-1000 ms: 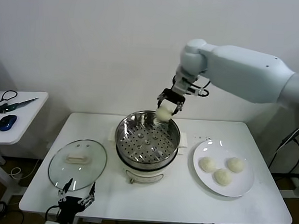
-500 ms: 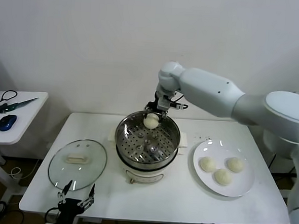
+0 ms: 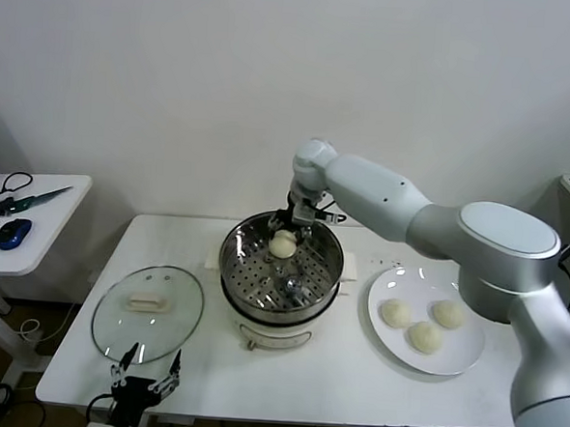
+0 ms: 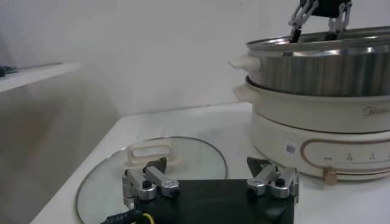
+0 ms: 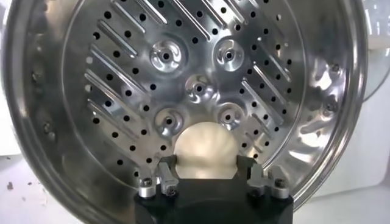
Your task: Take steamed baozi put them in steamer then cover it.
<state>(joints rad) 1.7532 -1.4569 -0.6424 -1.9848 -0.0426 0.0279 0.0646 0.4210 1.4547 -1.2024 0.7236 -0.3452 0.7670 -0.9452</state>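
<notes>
My right gripper is opening to let go of one off-white baozi low inside the shiny steel steamer, toward its back. In the right wrist view the baozi sits between the fingers of the gripper, over the perforated floor. Three more baozi lie on the white plate to the right. The glass cover lies flat on the table at the left. My left gripper is open and empty at the front table edge, just before the cover.
The steamer sits on a cream-white electric pot at the table's middle. A small side table with a mouse and a hand tool stands to the far left. A white wall lies close behind the table.
My right arm has moved left and down, bringing the baozi from above the steamer's back rim to low inside the basket. The left arm has not moved.
</notes>
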